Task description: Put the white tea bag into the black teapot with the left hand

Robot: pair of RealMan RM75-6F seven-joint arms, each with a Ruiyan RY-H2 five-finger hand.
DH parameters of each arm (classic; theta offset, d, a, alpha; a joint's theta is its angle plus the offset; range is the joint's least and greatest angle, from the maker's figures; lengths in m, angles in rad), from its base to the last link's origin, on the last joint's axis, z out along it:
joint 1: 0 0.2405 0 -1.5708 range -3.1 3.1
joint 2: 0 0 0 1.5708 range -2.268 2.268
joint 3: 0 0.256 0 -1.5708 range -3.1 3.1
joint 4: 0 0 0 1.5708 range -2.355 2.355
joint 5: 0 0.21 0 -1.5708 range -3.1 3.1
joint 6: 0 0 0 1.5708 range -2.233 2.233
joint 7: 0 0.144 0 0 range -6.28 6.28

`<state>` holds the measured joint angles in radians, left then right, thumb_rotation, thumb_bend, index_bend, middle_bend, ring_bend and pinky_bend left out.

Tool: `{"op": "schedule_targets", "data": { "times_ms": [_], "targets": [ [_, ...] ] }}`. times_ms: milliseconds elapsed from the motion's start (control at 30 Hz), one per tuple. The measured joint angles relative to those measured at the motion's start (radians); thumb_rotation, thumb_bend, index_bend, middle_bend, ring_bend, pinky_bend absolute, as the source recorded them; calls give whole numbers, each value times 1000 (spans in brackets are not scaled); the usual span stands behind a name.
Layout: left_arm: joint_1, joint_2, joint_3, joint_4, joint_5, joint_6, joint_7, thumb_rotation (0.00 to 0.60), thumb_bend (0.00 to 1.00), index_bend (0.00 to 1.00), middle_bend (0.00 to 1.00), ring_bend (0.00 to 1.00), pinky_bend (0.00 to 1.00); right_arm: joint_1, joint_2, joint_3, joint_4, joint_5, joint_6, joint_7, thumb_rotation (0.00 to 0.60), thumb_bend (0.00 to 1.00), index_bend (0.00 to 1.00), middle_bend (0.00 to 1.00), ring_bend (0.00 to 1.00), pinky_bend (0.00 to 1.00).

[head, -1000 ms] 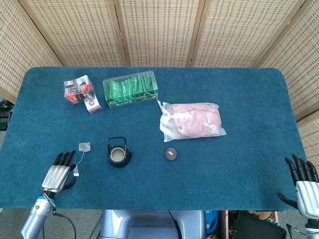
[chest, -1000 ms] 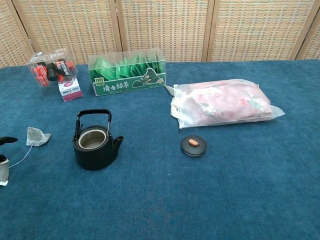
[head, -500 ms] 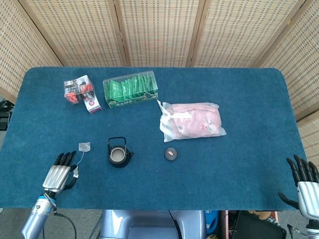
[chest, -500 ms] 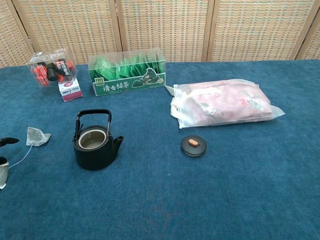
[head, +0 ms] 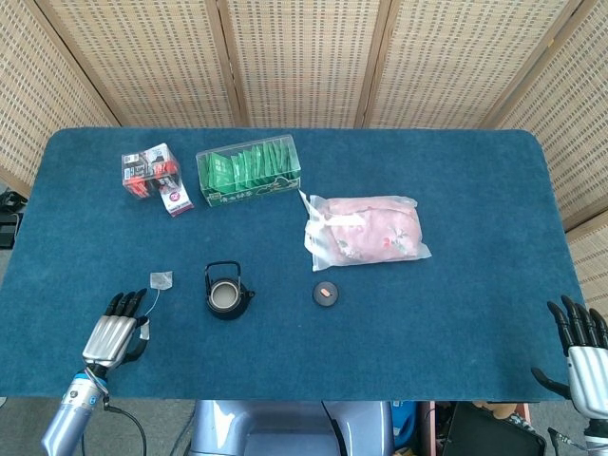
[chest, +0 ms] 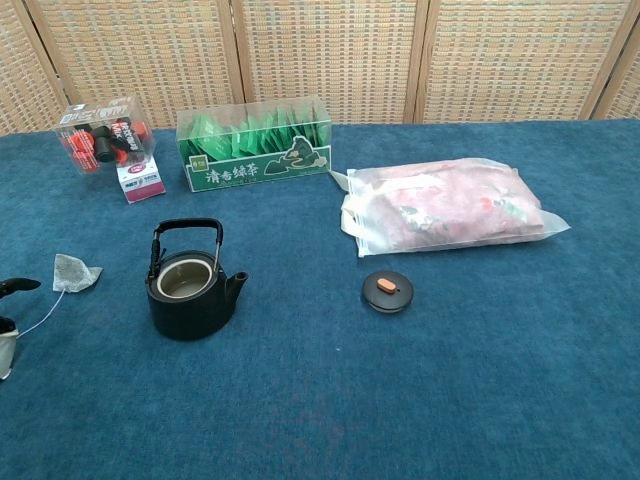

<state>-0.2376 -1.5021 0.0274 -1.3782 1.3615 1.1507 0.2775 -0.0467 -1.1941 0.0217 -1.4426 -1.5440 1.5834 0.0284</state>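
Observation:
The white tea bag (head: 161, 280) lies flat on the blue cloth, left of the black teapot (head: 226, 294), and shows in the chest view too (chest: 75, 272). Its string runs down to a paper tag (head: 144, 326). My left hand (head: 112, 332) is at the table's near left corner and pinches that tag between thumb and a finger, the other fingers stretched out. Only a fingertip and the tag (chest: 4, 354) show at the chest view's left edge. The teapot (chest: 190, 290) stands upright without its lid. My right hand (head: 581, 353) hangs open off the near right corner.
The teapot's lid (head: 326, 294) lies right of the pot. Behind it is a pink packet in clear plastic (head: 366, 230). A clear box of green tea sachets (head: 249, 170) and a small clear box of red items (head: 152, 176) stand at the back left.
My left hand has stayed in place, still holding the tag; the tea bag has stayed put. My right hand has stayed at the same height.

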Motion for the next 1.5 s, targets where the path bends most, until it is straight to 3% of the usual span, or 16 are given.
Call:
{"op": "schedule_targets", "data": {
  "times_ms": [333, 633, 1200, 1500],
  "targets": [
    [-2, 12, -5, -15, 11, 17, -14, 600, 418, 603, 11, 0, 0, -3, 1, 1, -2, -1, 5, -2, 600, 100, 29, 62, 0, 0],
    [-7, 69, -19, -96, 87, 101, -46, 600, 417, 608, 14, 0, 0, -4, -1, 1, -1, -2, 4, 1, 600, 101, 29, 62, 0, 0],
    [-31, 154, -55, -219, 246, 239, -236, 600, 418, 612, 32, 0, 0, 1, -9, 0, 8, -3, -7, 12, 600, 101, 29, 62, 0, 0],
    [-51, 166, -70, -254, 270, 251, -250, 600, 418, 612, 32, 0, 0, 1, -6, 1, 6, -7, -3, 10, 600, 101, 29, 62, 0, 0]
  ]
}}
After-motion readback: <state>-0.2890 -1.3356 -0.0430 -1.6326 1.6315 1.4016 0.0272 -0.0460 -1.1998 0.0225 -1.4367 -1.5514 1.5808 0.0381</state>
